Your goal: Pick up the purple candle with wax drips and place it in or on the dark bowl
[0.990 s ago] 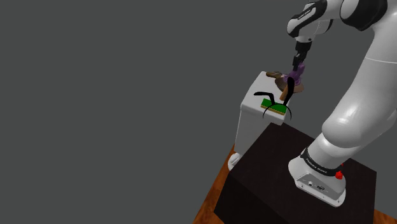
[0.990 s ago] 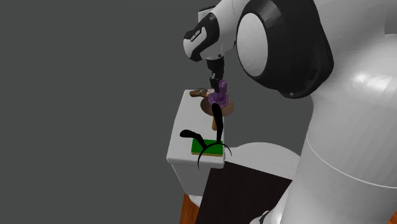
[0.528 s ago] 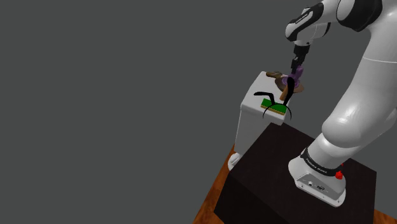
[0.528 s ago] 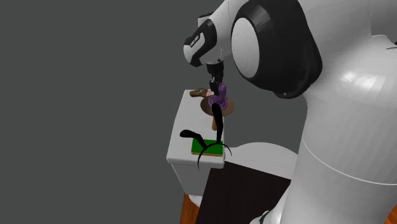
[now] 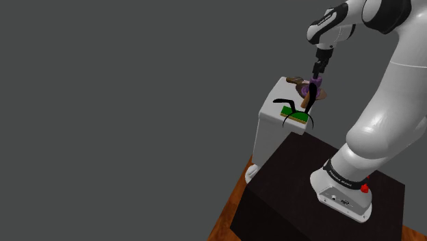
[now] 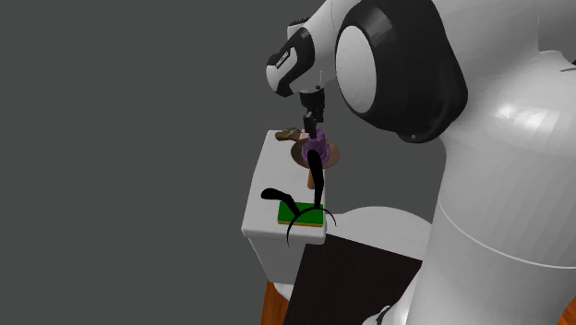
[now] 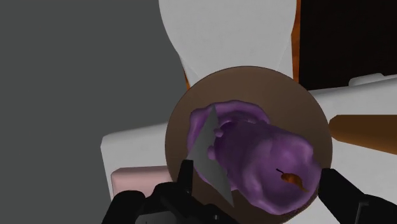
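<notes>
purple candle (image 7: pixel 264 159): I see it lying in the brown bowl (image 7: pixel 254 79).
gripper (image 5: pixel 317 69): at the candle's 12 o'clock in the shoulder view.
jaws: apart, clasping nothing.
brown bowl: on a white block (image 5: pixel 270 127); green pad (image 5: pixel 295 117) at its 7 o'clock.

White pedestal (image 5: pixel 272 133): flat green pad (image 5: pixel 296 117) at one corner, black curved strands (image 5: pixel 290 104) rising from it; small brown object (image 5: pixel 294 80) at far edge.

White cabinet (image 6: pixel 268 185): brown bowl (image 6: pixel 330 160), green block (image 6: pixel 302 215)
</notes>
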Tool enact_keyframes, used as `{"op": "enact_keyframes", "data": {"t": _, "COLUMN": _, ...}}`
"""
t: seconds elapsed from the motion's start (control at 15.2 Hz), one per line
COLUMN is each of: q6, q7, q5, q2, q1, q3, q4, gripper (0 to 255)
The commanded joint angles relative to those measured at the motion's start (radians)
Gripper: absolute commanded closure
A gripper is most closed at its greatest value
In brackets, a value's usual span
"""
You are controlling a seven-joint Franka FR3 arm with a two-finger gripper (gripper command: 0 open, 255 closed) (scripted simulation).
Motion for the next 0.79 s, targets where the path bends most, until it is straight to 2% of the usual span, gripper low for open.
{"op": "enact_keyframes", "data": {"t": 0.0, "q6": 0.000, "q7": 0.000, "q5": 0.000, "q2": 0.000, "q1": 0.000, "q3": 0.000, "q4": 0.000, "gripper": 0}}
{"op": "enact_keyframes", "data": {"t": 0.26, "q6": -0.118, "q7": 0.020, "q5": -0.029, "q2": -0.053, "q1": 0.023, "q3": -0.005, "q4": 0.071, "gripper": 0}}
{"op": "enact_keyframes", "data": {"t": 0.73, "q6": -0.118, "q7": 0.020, "q5": -0.029, "q2": -0.053, "q1": 0.023, "q3": -0.004, "q4": 0.071, "gripper": 0}}
